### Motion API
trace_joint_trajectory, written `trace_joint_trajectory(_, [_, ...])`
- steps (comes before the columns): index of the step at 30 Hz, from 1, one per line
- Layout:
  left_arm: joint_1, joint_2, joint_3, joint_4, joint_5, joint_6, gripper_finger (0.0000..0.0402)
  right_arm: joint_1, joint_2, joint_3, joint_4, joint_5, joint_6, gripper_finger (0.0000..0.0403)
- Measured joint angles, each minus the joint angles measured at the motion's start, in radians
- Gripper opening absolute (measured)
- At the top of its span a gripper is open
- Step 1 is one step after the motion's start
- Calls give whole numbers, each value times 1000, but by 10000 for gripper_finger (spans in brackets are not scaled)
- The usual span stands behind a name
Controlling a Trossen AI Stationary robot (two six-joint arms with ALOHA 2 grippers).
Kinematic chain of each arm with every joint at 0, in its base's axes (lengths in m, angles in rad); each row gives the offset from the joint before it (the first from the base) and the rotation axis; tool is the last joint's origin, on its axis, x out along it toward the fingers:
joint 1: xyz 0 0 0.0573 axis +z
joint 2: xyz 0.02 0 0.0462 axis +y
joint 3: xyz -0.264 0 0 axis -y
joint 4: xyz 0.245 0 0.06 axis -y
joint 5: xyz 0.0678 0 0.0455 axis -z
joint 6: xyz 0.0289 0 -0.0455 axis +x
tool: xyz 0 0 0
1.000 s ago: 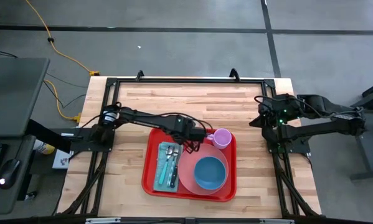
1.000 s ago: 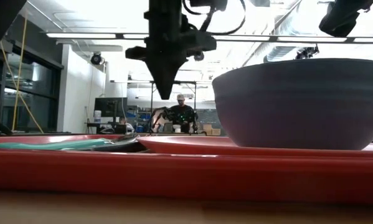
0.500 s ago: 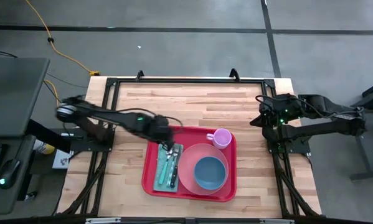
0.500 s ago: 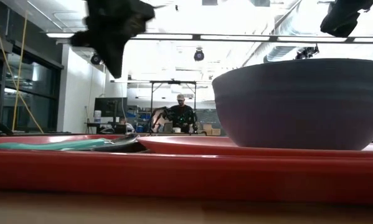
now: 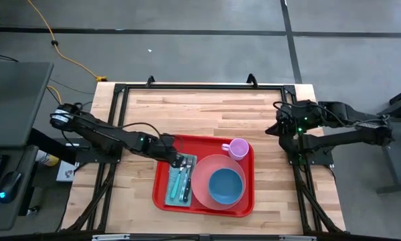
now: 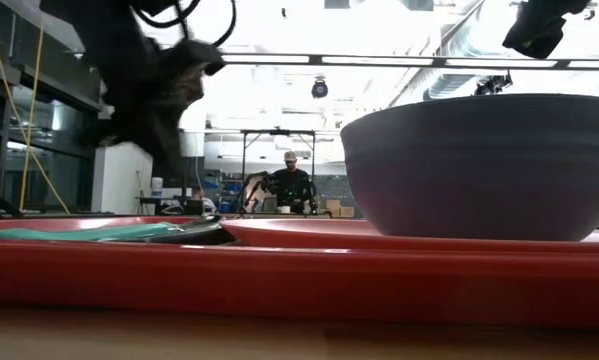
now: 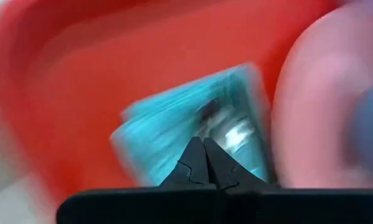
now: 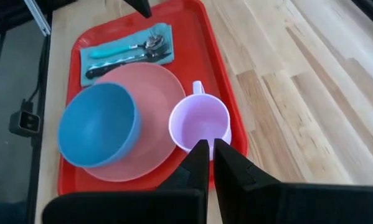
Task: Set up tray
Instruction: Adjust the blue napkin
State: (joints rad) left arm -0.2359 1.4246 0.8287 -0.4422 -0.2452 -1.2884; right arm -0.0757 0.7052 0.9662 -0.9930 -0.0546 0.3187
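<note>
The red tray (image 5: 247,204) lies mid-table. On it a pink plate (image 5: 201,179) carries a blue bowl (image 5: 225,185). A lilac mug (image 5: 237,148) stands at the tray's far right corner. A teal napkin (image 5: 175,189) with cutlery (image 8: 130,50) on top lies along the left side. My left gripper (image 5: 181,161) is shut and hangs over the napkin's far end, clear above it in the low view (image 6: 167,160). Its wrist view shows the napkin (image 7: 174,130) blurred below the fingertips. My right gripper (image 5: 280,128) waits shut near the table's right edge, holding nothing.
Bare wood lies all round the tray, widest toward the far edge (image 5: 200,107). A black frame (image 5: 187,87) runs along the table's edges. In the low view the tray's near rim (image 6: 299,285) fills the foreground. A person (image 6: 291,180) stands far back in the room.
My left gripper, shut throughout, has swung from beside the mug toward the table's left, over the napkin's far end. There it has sunk a little and rolled, while the arm has drawn back. Nothing on the tray has moved.
</note>
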Motion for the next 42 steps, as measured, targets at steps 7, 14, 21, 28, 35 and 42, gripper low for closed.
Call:
trace_joint_trajectory(7, [0,61,17,-74,95,-24,7,0,18,-1,19,-1,22,0])
trace_joint_trajectory(14, [0,108,16,-49,105,-6,7,0,40,-1,40,2,24,0])
trace_joint_trajectory(21, [0,152,17,-26,105,1,7,0,61,-1,58,-4,24,0])
trace_joint_trajectory(28, [0,179,19,3,73,1,7,0,61,-1,59,-5,24,0])
trace_joint_trajectory(35, [0,180,17,-56,70,-8,7,0,59,-1,57,-5,25,0])
trace_joint_trajectory(42, [0,179,18,-90,67,-9,7,0,59,-1,55,-6,25,0])
